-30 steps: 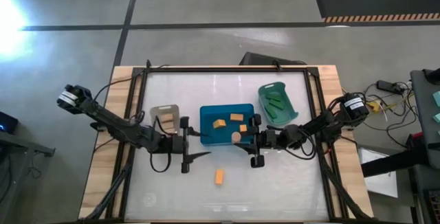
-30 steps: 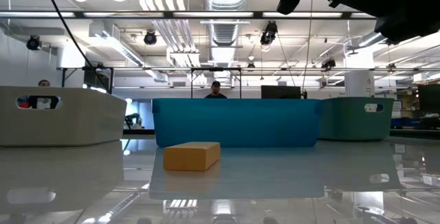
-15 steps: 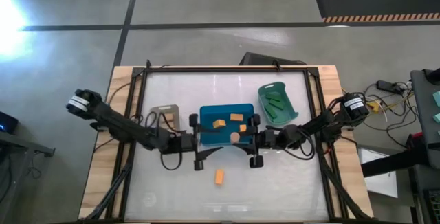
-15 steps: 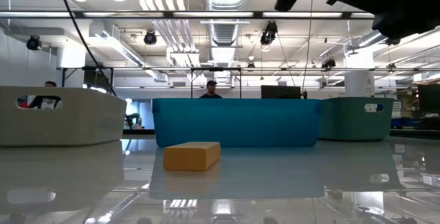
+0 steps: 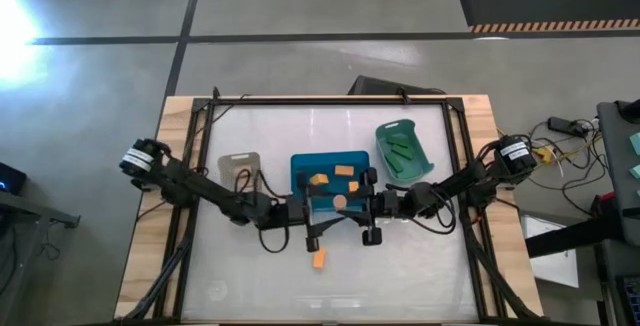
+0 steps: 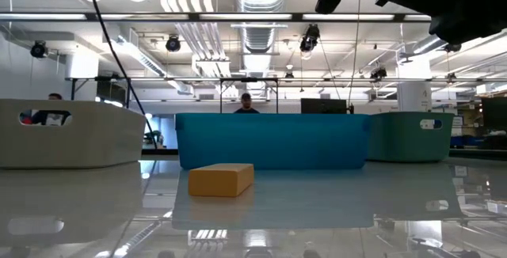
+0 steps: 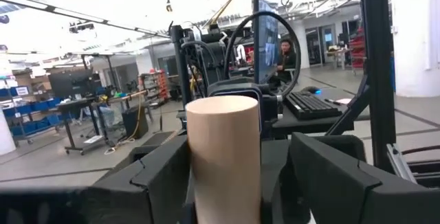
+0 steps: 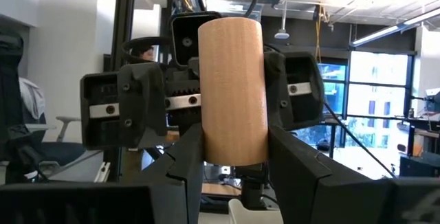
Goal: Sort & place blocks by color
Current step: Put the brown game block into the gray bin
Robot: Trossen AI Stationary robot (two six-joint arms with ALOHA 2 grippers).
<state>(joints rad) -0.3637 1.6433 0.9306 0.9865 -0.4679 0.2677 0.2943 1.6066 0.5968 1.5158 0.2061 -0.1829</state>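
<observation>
My right gripper (image 5: pixel 350 204) is shut on a pale tan wooden block (image 5: pixel 341 200), round like a short cylinder, above the near edge of the blue bin (image 5: pixel 300 166). My left gripper (image 5: pixel 326 211) is open and faces it from the table's left. In the left wrist view the tan block (image 7: pixel 223 155) shows between its spread fingers; I cannot tell whether they touch it. One orange block (image 5: pixel 319 258) lies flat on the table near the front, and the orange block (image 6: pixel 221 180) also shows in the low view. Other orange blocks (image 5: pixel 319 179) lie in the blue bin. My right gripper pinches the tan block's lower part (image 8: pixel 234 148) between its two fingers (image 8: pixel 182 176). The fingers come from the table's right, about level. The block stands out past them, lifted clear of the bin and table.
A teal bin (image 5: pixel 405 151) with green blocks stands at the back right. A pale bin (image 5: pixel 239 164) stands left of the blue one, under the left arm's cables. The black frame (image 5: pixel 330 100) runs around the white table top.
My left gripper has travelled toward the table's right edge, from beside the pale bin to the tan block in my right gripper. It has stayed open. The orange block on the table has not moved.
</observation>
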